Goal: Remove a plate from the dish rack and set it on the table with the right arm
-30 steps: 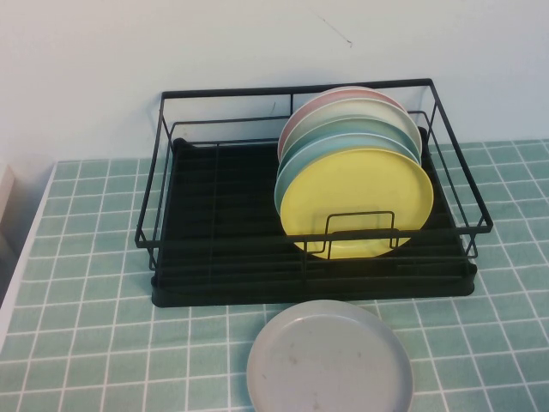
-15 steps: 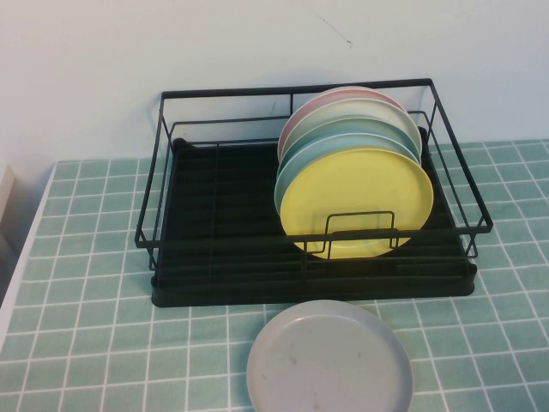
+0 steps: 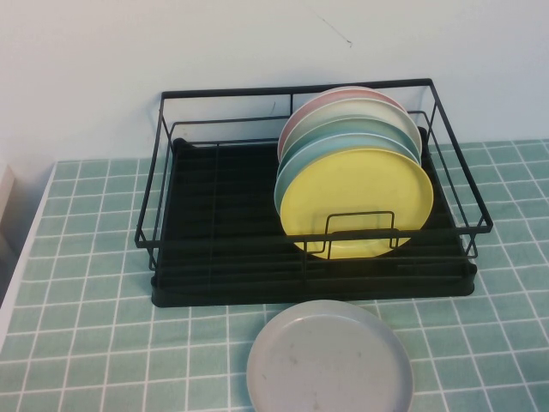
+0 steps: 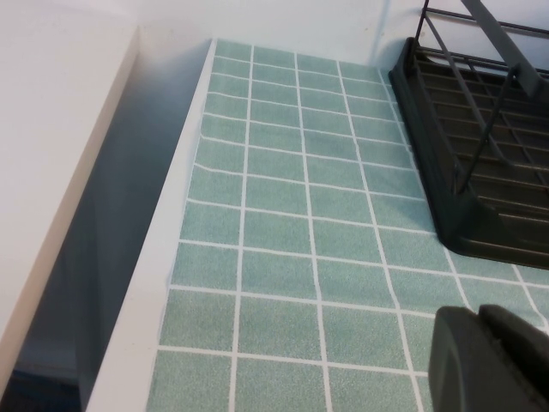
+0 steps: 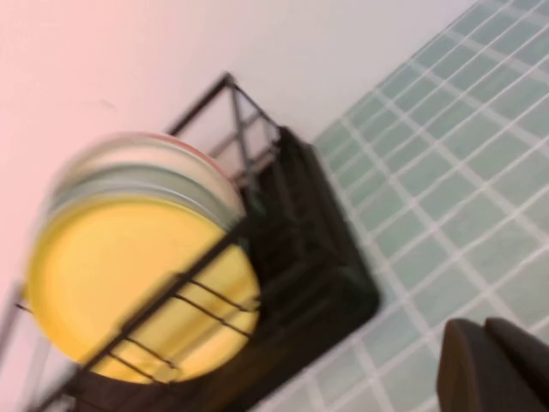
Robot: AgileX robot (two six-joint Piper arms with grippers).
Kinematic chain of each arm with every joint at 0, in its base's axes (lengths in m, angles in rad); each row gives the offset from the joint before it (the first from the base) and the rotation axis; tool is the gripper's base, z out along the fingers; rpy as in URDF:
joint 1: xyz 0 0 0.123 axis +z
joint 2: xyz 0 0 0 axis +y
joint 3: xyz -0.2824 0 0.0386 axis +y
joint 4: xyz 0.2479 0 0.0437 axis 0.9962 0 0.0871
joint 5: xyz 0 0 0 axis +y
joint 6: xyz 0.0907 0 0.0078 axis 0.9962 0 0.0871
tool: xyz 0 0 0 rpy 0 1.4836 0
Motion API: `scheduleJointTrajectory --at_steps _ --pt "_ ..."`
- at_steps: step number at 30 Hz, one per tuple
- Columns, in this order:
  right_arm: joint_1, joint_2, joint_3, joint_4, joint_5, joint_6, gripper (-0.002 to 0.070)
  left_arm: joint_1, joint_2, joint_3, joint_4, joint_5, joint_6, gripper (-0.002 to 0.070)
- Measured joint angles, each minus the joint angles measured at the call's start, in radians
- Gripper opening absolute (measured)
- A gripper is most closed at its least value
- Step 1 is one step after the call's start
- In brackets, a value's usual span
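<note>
The yellow plate [image 3: 356, 202] stands on edge at the front of a row of plates in the right half of the black wire dish rack [image 3: 214, 240], behind the small wire loop holder. It also shows in the right wrist view [image 5: 129, 275], with the rack [image 5: 317, 257] around it. Neither arm shows in the high view. My right gripper [image 5: 483, 328] is shut and empty over the green tiled table [image 5: 446, 172], off the rack's end. My left gripper [image 4: 479, 316] is shut and empty above the tiles beside the rack's other end [image 4: 480, 172].
A grey plate [image 3: 330, 360] lies flat on the table [image 3: 86, 326] in front of the rack. Light blue, pale green and pink plates [image 3: 317, 101] stand behind the yellow one. The table's left edge [image 4: 163, 257] drops off beside a white surface.
</note>
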Motion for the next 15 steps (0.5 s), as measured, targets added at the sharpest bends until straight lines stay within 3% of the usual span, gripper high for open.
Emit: scheduleJointTrajectory --at_steps 3,15 --pt "0.0 0.0 0.0 0.077 -0.01 -0.011 -0.0003 0.0 0.0 0.0 0.0 0.0 0.0 -0.0003" --pt "0.0 0.0 0.0 0.101 -0.012 -0.19 -0.0003 0.0 0.0 0.0 0.0 0.0 0.0 -0.0003"
